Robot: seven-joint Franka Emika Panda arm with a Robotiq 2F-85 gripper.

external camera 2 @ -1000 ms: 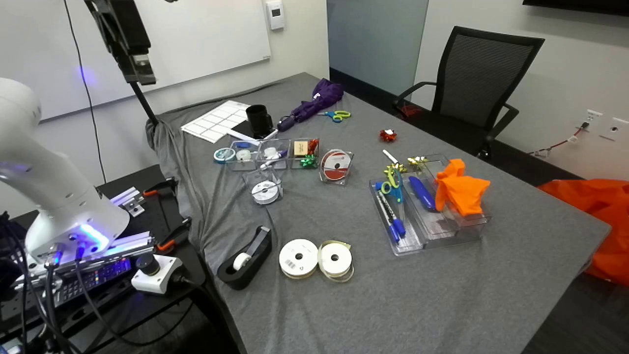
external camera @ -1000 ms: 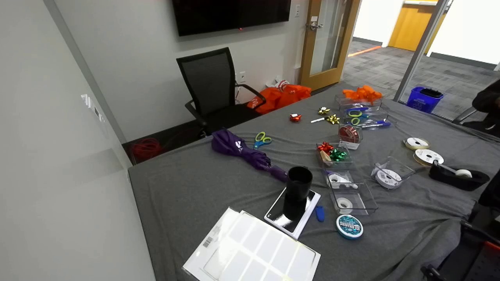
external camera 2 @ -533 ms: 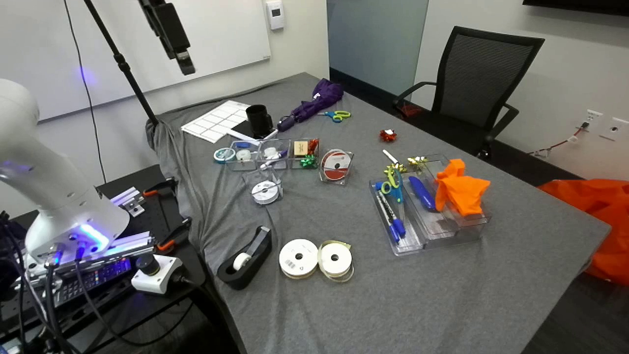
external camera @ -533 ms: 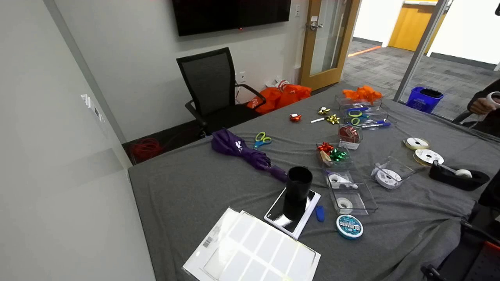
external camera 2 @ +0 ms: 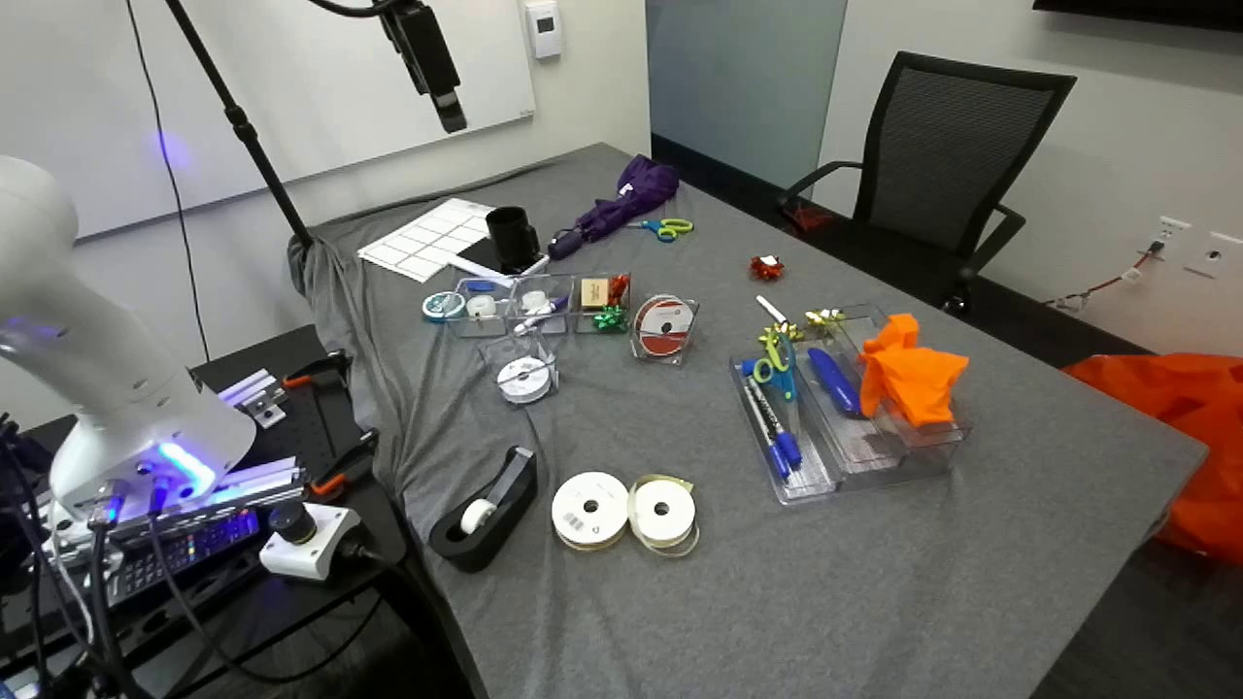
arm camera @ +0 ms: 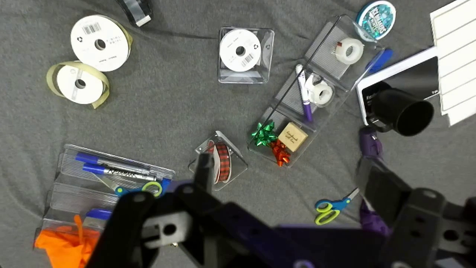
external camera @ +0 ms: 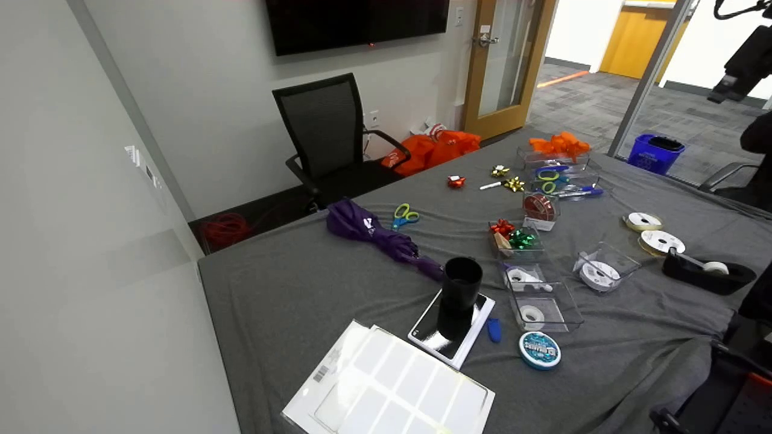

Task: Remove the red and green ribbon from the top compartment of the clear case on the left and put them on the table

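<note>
The red bow (arm camera: 281,152) and green bow (arm camera: 264,134) lie beside a small tan block in the end compartment of the clear case (arm camera: 325,61). The red bow (external camera: 502,227) and green bow (external camera: 522,239) also show in an exterior view, in the case's far compartment. My gripper (arm camera: 288,169) is wide open and empty, its fingers (arm camera: 375,182) well apart in the wrist view. It is high above the grey table (arm camera: 160,108). In an exterior view my gripper (external camera 2: 452,115) hangs in front of the whiteboard, and it shows at the right edge in another exterior view (external camera: 724,90).
Beside the case are a plaid ribbon spool (arm camera: 224,162) in a clear box, scissors (arm camera: 333,208), a black mug (arm camera: 411,113), a purple umbrella (external camera 2: 621,209) and a boxed white spool (arm camera: 238,50). A second clear tray (external camera 2: 874,466) holds pens and orange cloth.
My gripper has moved right, out over the table, and has come into view at the right edge of an exterior view. The bows and case have not moved.
</note>
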